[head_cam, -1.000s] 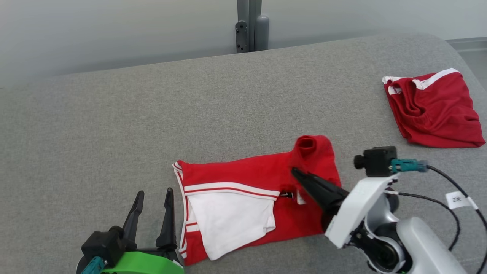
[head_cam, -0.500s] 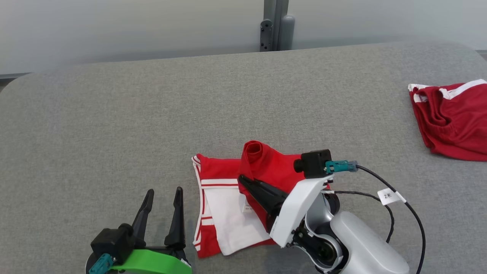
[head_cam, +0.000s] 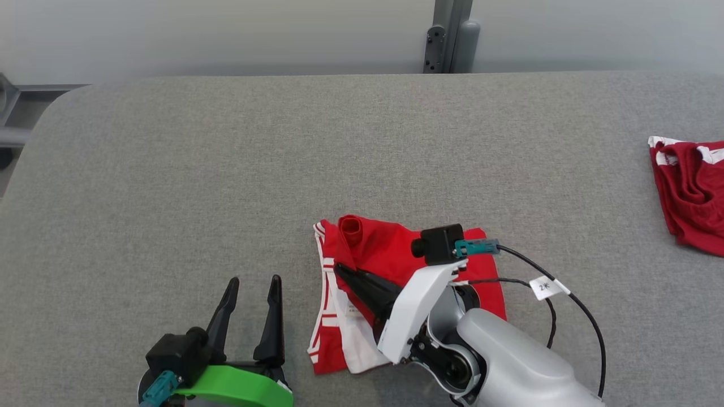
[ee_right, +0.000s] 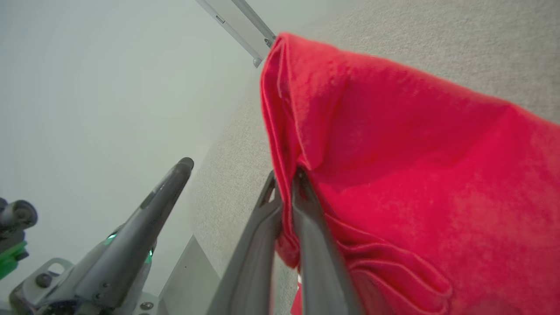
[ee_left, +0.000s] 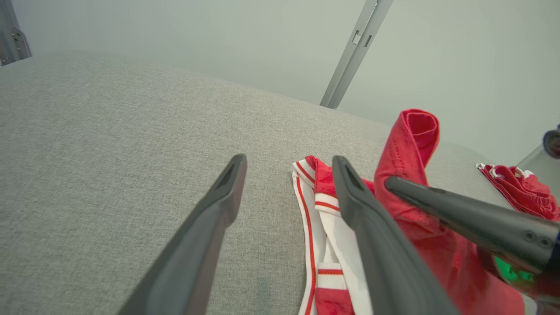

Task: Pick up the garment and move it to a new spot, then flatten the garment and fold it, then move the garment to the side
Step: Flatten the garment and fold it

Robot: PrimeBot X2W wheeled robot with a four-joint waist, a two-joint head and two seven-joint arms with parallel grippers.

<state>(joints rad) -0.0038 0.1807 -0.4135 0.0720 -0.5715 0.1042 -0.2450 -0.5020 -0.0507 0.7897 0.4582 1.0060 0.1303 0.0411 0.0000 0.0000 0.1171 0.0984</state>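
The garment, red with white panels and red-and-white striped trim, lies partly doubled over on the grey padded table. My right gripper is shut on a raised fold of its red fabric, and the pinch shows in the right wrist view. The lifted edge curls above the fingertips. My left gripper stands open just left of the garment, over bare table, with nothing between its fingers.
A second red garment with white trim lies bunched at the table's right edge. A grey post stands behind the far edge. The table's rounded left corner is in sight.
My right gripper has carried the red fold leftward across the garment, laying it over the white panel. The head camera has turned left, shifting the whole picture right. The left gripper stays open.
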